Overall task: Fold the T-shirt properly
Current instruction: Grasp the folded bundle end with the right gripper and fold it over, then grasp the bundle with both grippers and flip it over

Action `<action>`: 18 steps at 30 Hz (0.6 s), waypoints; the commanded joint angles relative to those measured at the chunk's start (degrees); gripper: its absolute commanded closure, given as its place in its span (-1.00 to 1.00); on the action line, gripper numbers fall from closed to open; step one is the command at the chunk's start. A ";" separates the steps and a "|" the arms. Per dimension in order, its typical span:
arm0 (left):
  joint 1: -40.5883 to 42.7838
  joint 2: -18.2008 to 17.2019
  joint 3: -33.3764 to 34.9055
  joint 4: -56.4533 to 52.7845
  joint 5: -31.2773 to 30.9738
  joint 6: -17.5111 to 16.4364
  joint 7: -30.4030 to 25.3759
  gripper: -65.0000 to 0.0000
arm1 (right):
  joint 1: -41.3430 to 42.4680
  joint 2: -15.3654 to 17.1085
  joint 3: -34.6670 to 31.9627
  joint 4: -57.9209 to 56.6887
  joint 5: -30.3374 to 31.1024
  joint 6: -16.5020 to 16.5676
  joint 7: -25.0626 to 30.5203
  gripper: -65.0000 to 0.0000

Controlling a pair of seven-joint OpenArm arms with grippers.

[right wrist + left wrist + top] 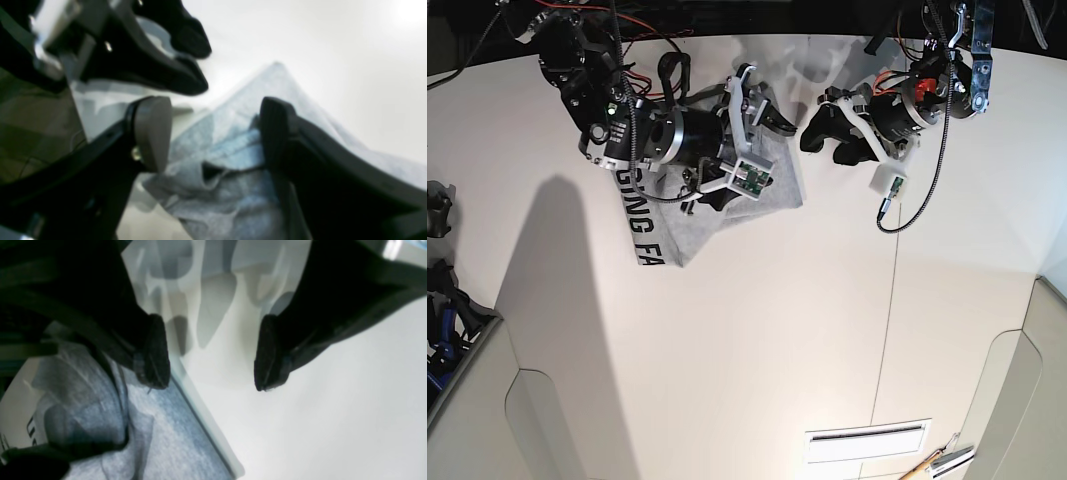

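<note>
The right end effector (215, 133) stands released, its two pads spread wide with nothing between them; one dark pad sits left of centre in the right wrist view and one dark pad right of centre, both poised well above grey cloth. In the base view this end effector (747, 150) is at upper centre-left, directly over the garment. The left end effector (211, 353) is likewise released, its two dark pads held well apart over bare white surface, gripping nothing; the left-hand pad hangs at the edge of the cloth, though contact cannot be confirmed. In the base view it (832, 135) appears at upper centre-right, just beside the right end effector and clear of the garment's right edge. The T-shirt (702, 215) lies on the counter (777, 340) in the upper left of the base view, partly folded and rumpled, mostly under the right arm, with black block lettering visible along its left margin. In the right wrist view the T-shirt (233, 186) shows a raised fold running to a peak in the upper centre of the frame. In the left wrist view the T-shirt (173, 440) fills the lower left, its straight edge running diagonally across the white counter (333, 423).
</note>
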 commanded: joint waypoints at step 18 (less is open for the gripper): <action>0.28 -0.37 -1.33 0.37 1.40 -1.70 1.01 -0.34 | 1.75 -1.86 32.00 2.51 6.12 -8.11 -8.07 1.00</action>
